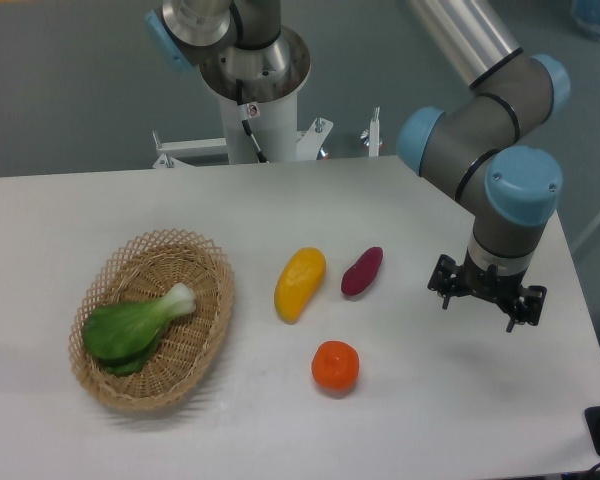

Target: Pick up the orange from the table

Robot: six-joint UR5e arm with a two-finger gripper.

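Nearest me: orange [335, 366], round, dimpled, on the white table [460, 420], open room all round. Wicker basket [195, 340] at left holds a leafy green [130, 328]. Behind: yellow fruit [299, 283], purple sweet potato [362, 271]. My gripper [486, 303] hangs right of the orange, holding nothing; finger spread unclear.

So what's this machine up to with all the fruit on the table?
A robot arm is set to pick up the orange, which sits untouched on the white table. The gripper hangs off to one side of it, above the table, holding nothing; whether its fingers are open is hard to tell. Nearby lie a yellow mango-like fruit and a purple sweet potato. A wicker basket holds a leafy green vegetable.
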